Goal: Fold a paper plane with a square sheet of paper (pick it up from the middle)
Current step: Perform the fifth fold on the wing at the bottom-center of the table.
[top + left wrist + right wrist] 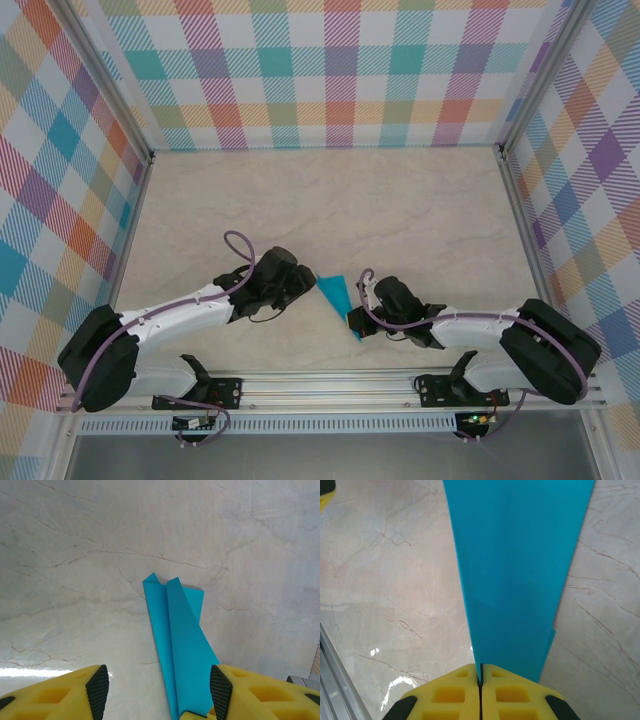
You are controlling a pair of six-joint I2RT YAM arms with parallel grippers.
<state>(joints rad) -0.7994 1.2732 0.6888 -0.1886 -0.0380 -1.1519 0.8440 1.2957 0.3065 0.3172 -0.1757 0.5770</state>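
The teal sheet of paper is folded into a narrow pointed shape with layered flaps. It sits between the two grippers near the table's front edge. My right gripper is shut on its narrow end. In the right wrist view the paper fans out upward from the closed yellow jaws of that gripper. My left gripper is at the paper's other end, open. In the left wrist view the paper runs between the spread fingers of the left gripper, nearer the right pad.
The marble-pattern tabletop stretches away behind the arms, enclosed by plaid walls on three sides. An aluminium rail carrying the arm bases runs along the near edge.
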